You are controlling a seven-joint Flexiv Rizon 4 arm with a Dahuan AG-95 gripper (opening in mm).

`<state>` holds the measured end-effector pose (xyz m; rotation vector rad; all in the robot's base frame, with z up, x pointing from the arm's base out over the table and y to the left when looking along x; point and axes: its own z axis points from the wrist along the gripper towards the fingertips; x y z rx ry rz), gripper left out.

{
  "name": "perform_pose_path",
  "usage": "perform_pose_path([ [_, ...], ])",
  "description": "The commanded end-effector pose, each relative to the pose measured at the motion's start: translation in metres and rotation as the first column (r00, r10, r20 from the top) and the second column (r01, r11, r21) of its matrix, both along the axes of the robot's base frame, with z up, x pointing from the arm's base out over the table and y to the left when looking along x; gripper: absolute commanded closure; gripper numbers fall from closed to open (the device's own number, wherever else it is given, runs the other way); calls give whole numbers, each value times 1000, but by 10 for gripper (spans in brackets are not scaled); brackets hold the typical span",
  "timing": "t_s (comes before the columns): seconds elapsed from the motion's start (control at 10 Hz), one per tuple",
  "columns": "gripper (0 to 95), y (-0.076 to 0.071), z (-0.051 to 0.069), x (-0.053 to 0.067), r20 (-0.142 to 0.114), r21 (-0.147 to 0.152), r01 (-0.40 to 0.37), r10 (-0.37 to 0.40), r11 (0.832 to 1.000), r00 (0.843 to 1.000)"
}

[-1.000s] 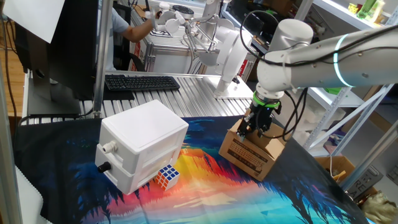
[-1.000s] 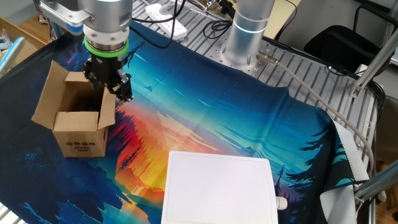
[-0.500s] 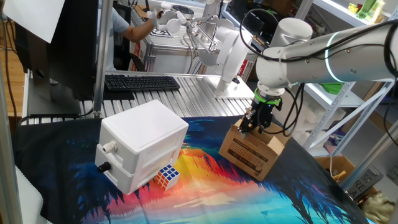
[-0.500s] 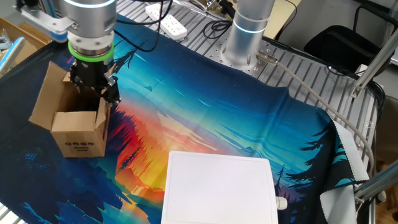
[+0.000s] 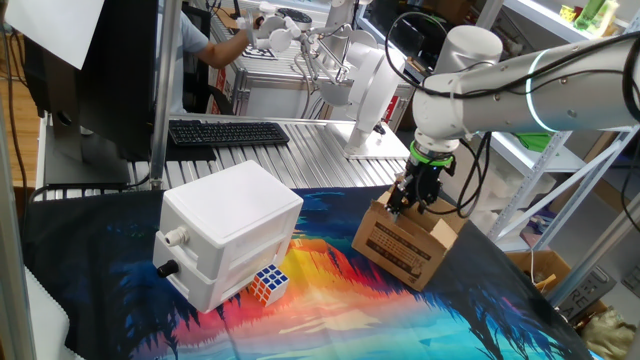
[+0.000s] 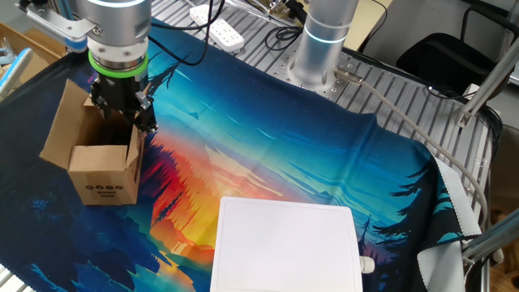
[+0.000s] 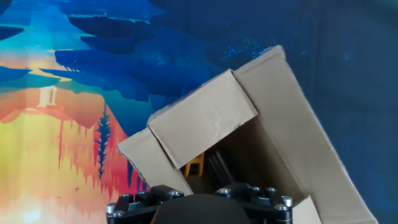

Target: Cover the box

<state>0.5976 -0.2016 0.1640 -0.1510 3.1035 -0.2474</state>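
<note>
Hand view: the box (image 7: 205, 118) is filling the lower frame. One flap is leaning partway across the mouth and a larger flap beside it is standing out. Something yellow is showing inside, too small to identify. The gripper's fingers are appearing at the bottom edge of this view.

The other fixed view: nearest the lens, the white box (image 6: 288, 243) is sitting well apart from the work. Beyond it the carton is resting on the printed cloth (image 6: 268, 162) near its left edge, with its mouth not yet closed. The gripper (image 6: 122, 112) is pointing straight down at the carton's far rim, by the right-hand flap. Its fingers are reading as spread apart, with nothing visibly clamped between them. I cannot tell whether they are touching the cardboard.

Change: against a second ago, the gripper is now sitting further over the opening rather than outside the right flap. That flap is standing a little more upright. Over the last half second almost nothing is shifting.

Judgement: a flap push is starting, and covering is barely begun, since every flap is still needing to be folded down.

One fixed view: the Rubik's cube (image 5: 268, 283) is lying against the white box, near the lens. The keyboard (image 5: 228, 132) is lying far behind.
</note>
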Motion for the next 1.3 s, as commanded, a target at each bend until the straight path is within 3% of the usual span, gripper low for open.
perform_pose_path([
  [0.1,380,-1,-1,-1,-4,2,-14,14,1000,1000],
  [0.2,570,-1,-2,0,-4,4,-19,19,1000,1000],
  [0.6,570,-9,-7,1,12,4,-44,44,999,999],
  [0.8,570,-10,-8,1,26,-17,-49,50,999,998],
  [0.9,380,-10,-8,1,28,-27,-47,48,999,998],
  [1.3,380,-4,7,-3,12,-26,-19,19,999,1000],
])
